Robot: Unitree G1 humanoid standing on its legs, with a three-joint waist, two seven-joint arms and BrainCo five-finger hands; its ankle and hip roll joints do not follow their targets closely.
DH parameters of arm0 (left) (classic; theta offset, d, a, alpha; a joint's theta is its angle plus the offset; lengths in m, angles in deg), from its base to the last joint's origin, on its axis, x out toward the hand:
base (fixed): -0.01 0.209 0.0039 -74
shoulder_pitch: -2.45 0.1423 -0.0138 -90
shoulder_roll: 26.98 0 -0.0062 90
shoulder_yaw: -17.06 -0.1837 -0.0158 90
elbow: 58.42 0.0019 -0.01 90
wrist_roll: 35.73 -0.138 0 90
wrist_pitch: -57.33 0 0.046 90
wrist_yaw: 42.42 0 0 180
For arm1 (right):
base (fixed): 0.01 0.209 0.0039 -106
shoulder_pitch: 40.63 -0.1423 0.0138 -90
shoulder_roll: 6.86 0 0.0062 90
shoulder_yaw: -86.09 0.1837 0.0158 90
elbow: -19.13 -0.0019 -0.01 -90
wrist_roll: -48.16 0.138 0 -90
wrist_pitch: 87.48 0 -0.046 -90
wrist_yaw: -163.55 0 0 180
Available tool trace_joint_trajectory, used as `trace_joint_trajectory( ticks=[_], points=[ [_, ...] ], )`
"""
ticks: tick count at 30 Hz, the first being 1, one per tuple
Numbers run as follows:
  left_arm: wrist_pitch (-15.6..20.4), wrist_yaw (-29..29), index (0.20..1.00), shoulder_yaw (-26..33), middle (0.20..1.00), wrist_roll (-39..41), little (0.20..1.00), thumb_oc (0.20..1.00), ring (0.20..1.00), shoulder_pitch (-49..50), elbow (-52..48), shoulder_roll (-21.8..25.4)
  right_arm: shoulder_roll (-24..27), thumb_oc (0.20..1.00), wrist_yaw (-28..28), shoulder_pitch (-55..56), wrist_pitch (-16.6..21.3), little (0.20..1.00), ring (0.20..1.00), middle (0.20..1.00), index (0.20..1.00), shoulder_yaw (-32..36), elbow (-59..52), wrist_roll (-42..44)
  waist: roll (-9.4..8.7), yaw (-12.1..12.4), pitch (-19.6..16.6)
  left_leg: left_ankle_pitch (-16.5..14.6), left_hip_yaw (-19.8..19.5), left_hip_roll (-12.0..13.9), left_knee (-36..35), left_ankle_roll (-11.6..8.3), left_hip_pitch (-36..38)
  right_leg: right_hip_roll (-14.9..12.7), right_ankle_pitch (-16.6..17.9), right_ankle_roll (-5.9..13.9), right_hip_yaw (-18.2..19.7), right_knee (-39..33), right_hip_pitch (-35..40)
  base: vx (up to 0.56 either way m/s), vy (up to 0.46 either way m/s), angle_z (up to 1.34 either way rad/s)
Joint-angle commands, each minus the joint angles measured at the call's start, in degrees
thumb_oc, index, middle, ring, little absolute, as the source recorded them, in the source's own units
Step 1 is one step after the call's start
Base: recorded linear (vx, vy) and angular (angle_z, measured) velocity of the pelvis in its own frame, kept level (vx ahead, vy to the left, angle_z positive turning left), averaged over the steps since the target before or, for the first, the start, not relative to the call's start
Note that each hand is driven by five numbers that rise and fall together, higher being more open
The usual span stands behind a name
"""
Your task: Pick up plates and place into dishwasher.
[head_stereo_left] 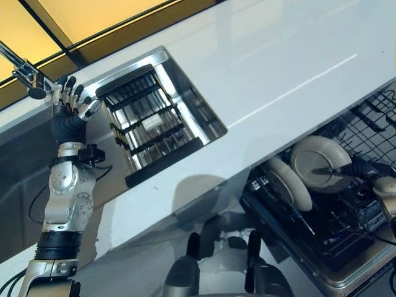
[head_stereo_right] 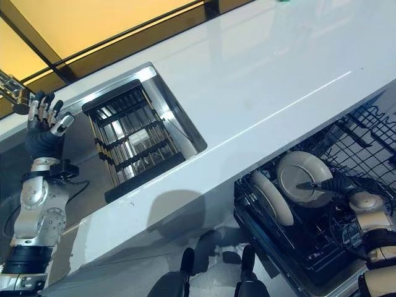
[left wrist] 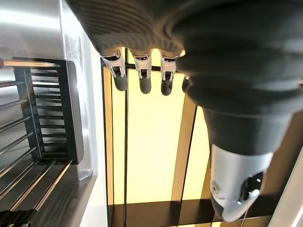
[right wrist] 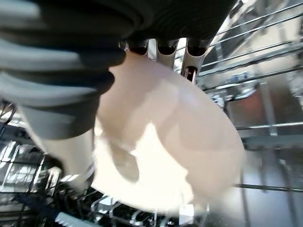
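A cream plate [head_stereo_left: 318, 158] stands on edge in the open dishwasher's lower rack [head_stereo_left: 346, 229] at the lower right. My right hand [head_stereo_left: 365, 170] is opening on this plate [right wrist: 180, 151], thumb across its face and fingers behind its rim. A second cream plate [head_stereo_left: 289, 184] stands in the rack's tines just to the left of it. Over at the far left, my left hand [head_stereo_left: 71, 102] is raised beside the sink, open and holding nothing, its fingers [left wrist: 142, 80] straight.
A steel sink [head_stereo_left: 185, 93] set in the white counter [head_stereo_left: 278, 62] holds a black wire drying rack [head_stereo_left: 148, 120]. A chrome faucet [head_stereo_left: 21, 71] stands right behind my left hand. The dishwasher's wire tines [head_stereo_right: 371, 130] surround the plates.
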Motion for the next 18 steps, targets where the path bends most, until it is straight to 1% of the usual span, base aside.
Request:
trace_joint_trajectory(
  ticks=[1,8,11,13,16,18],
  points=[
    [0.8,1.5,1.0,1.8,1.0,-0.8,1.0,1.0,1.0,2.8,-3.0,2.2,0.5,1.0,1.2,2.1,0.0,1.0,1.0,1.0,1.0,-1.1,-3.0,-1.6,-4.5,0.5,-5.1,4.7,0.0,0.6,-0.3,-1.25,-3.4,-2.2,-10.1,2.95,0.4,6.7,3.1,0.08,0.005,0.0],
    [-1.1,4.0,1.0,3.6,1.0,-1.6,1.0,1.0,1.0,6.5,-3.7,1.2,0.2,1.0,0.4,8.5,0.0,1.0,1.0,1.0,1.0,3.0,-6.3,-2.4,-4.93,0.2,-7.9,4.7,0.3,0.6,-0.2,-1.43,-1.0,-1.9,-9.9,2.83,0.9,6.0,5.8,0.09,0.012,-0.03],
    [-1.4,4.6,1.0,3.9,1.0,-2.0,1.0,1.0,1.0,7.8,-3.5,0.6,0.0,1.0,2.2,10.2,-0.8,1.0,1.0,1.0,1.0,4.1,-8.1,-2.0,-4.89,-0.1,-8.4,4.7,0.4,0.7,-0.4,-1.41,0.3,-1.8,-10.0,2.75,1.2,6.0,6.7,0.08,0.02,-0.03],
    [-1.4,4.5,1.0,3.9,1.0,-2.0,1.0,1.0,1.0,8.6,-3.5,0.3,-0.1,1.0,5.2,11.1,-0.8,1.0,1.0,1.0,1.0,5.6,-10.0,-1.2,-4.7,-0.5,-8.6,4.6,0.5,0.8,-0.5,-1.43,0.9,-1.8,-10.1,2.76,1.4,6.1,7.1,0.05,0.039,-0.07],
    [-1.0,4.8,1.0,4.3,1.0,-1.4,1.0,1.0,1.0,10.2,-3.3,-0.5,-0.7,1.0,13.3,12.1,-0.8,1.0,1.0,1.0,1.0,8.6,-13.5,0.7,-4.29,-1.0,-8.8,4.5,1.0,0.7,-0.8,-1.31,1.8,-1.8,-10.0,2.77,1.7,6.1,7.5,0.03,0.061,-0.02],
    [-0.8,5.4,1.0,5.0,1.0,-0.9,1.0,1.0,1.0,11.6,-3.3,-1.4,-2.4,1.0,17.9,13.3,-1.0,1.0,1.0,1.0,1.0,12.4,-16.6,4.0,-4.0,-1.4,-9.2,4.3,1.3,0.6,-1.1,-1.1,2.3,-1.8,-10.0,2.81,1.9,6.1,7.6,0.02,0.069,-0.06]
  ],
)
